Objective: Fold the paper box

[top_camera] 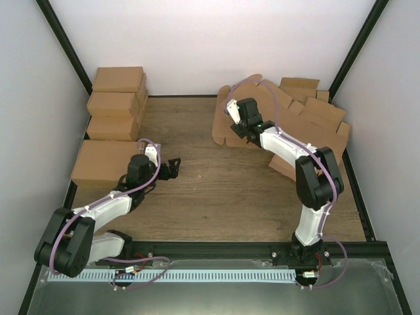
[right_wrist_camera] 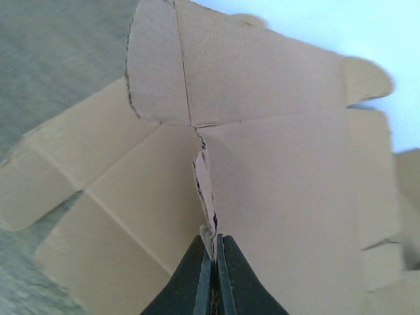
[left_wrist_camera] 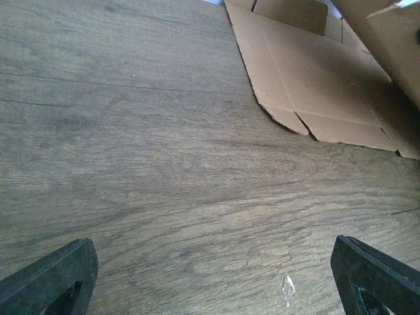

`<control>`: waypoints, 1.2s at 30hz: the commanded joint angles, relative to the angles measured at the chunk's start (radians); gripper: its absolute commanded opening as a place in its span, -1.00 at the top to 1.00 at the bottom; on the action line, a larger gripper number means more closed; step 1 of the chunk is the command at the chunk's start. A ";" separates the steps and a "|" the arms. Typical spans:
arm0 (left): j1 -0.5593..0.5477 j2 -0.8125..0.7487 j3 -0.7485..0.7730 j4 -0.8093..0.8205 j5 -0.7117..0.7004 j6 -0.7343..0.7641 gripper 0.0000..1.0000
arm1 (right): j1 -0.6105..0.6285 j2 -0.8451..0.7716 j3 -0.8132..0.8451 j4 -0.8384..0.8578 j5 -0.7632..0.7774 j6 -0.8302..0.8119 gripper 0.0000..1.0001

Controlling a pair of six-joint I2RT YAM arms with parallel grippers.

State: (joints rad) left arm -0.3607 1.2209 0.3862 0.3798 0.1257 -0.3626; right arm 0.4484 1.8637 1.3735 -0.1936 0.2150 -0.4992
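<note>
Nearest, at the left: left gripper (top_camera: 174, 168) low over the bare wood of the table (top_camera: 216, 190), fingers spread wide, nothing between them.

Along the left edge, running near to far: four brown cartons (top_camera: 113, 105), all shut, contents hidden.

Farther back, right of centre: right gripper (right_wrist_camera: 214, 246) pinched tight on a thin raised flap edge of the paper box (right_wrist_camera: 275, 170). Unfolded, lifted at the held edge and tilted, not yet a tray. Plain brown corrugated board, scored with crease lines, slit between panels, rounded tabs at the far corners, slightly ragged cut edges.

Beyond and to the right, toward the far corner: more unfolded brown cardboard, lying partly beneath the box.
</note>
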 commanded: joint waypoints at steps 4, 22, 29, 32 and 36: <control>-0.007 -0.025 0.014 0.027 0.010 0.007 -1.00 | 0.001 -0.256 0.036 -0.059 0.200 0.089 0.99; -0.006 -0.215 -0.012 -0.088 -0.069 -0.059 -1.00 | 0.342 -0.475 0.025 -0.538 -0.399 0.640 0.99; -0.006 -0.497 0.059 -0.475 -0.116 -0.195 -1.00 | 0.366 -0.712 -0.447 -0.224 -0.835 0.765 0.96; -0.005 -0.575 0.065 -0.567 -0.060 -0.246 -1.00 | 0.369 -0.732 -0.528 -0.188 -0.914 0.766 0.28; -0.007 -0.615 0.024 -0.595 0.049 -0.309 -1.00 | 0.369 -0.779 -0.578 -0.181 -0.863 0.752 -0.50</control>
State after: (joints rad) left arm -0.3641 0.6292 0.4328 -0.0933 0.0731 -0.5812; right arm 0.8097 1.1446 0.8097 -0.4545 -0.5949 0.2291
